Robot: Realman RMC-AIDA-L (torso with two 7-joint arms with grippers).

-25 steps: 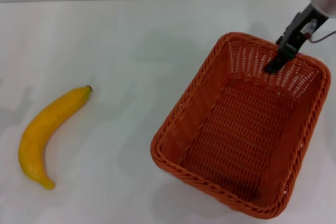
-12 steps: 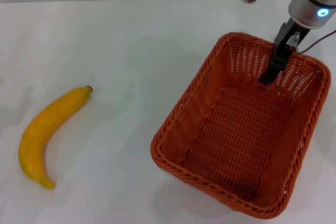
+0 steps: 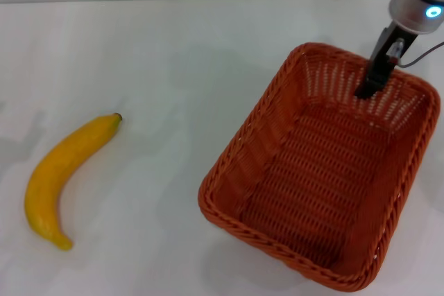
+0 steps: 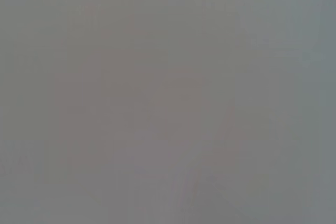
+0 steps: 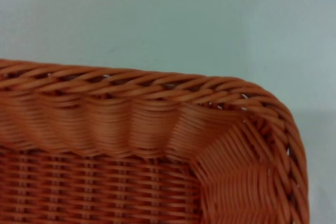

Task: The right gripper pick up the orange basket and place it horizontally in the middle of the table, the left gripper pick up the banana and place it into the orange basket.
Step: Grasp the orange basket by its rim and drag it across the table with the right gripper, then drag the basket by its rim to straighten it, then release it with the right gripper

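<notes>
Your right gripper (image 3: 370, 82) reaches inside the far rim of the large orange woven basket (image 3: 322, 171), positioned to grasp it; whether its jaws are closed is unclear.

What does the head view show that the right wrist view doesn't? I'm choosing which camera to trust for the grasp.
Only the head view shows the banana lying on the table, apart from the orange basket, and the right gripper reaching down at its far wall. Only the right wrist view shows a rim corner's braid close up. Both show basket and table.
</notes>
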